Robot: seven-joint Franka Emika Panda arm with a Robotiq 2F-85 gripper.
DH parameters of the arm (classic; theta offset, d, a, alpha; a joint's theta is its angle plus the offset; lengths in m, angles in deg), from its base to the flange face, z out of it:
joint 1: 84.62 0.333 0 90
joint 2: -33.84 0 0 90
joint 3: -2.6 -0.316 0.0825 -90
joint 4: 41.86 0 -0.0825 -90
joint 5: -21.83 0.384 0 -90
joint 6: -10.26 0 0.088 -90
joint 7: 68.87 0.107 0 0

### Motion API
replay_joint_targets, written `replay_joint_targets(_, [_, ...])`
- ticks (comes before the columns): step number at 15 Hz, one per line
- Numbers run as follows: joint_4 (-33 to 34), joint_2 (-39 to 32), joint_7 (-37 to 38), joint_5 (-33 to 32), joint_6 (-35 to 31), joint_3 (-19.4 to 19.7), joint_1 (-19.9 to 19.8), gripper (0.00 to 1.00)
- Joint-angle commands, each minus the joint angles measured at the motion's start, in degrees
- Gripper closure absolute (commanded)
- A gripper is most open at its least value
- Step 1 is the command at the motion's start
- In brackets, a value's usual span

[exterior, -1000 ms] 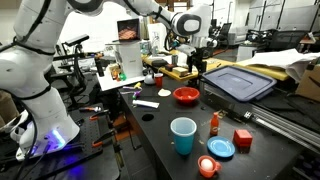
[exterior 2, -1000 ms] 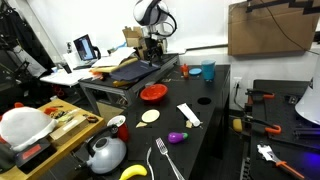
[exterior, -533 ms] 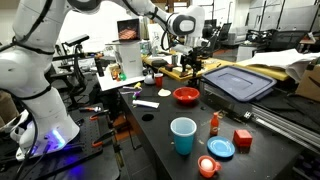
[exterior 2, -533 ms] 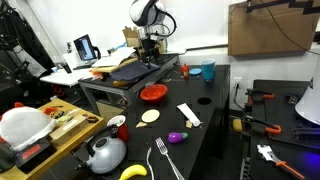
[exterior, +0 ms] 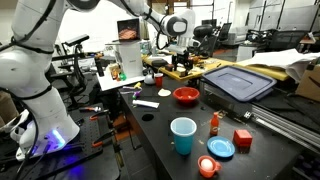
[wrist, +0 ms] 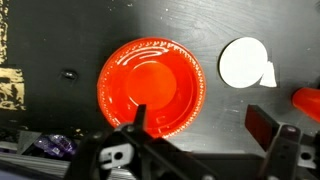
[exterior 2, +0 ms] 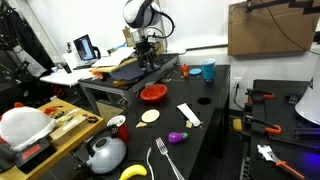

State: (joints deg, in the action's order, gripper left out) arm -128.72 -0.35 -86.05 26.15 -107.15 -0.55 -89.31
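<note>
Item: red bowl, round, shallow, with a ribbed rim. It stands upright and empty on the black table, beyond the blue cup, with a white disc just to its left. The gripper hangs above the bowl, clear of it, jaws spread wide and holding nothing. Handling, by appearance: light, stiff plastic, smooth and likely to slip, not fragile. Best hold: across the rim, one finger inside the wall and one outside.
</note>
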Motion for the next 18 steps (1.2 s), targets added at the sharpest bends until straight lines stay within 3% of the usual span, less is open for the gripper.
replay_joint_targets(1, [-3.3,3.1,-3.3,-2.0,1.0,-1.1,1.3,0.0])
replay_joint_targets(12, [-3.6,3.4,-10.5,-3.1,2.7,-6.1,5.1,0.0])
replay_joint_targets(18, [-0.8,1.5,-6.6,-1.9,5.3,-7.6,7.8,0.0])
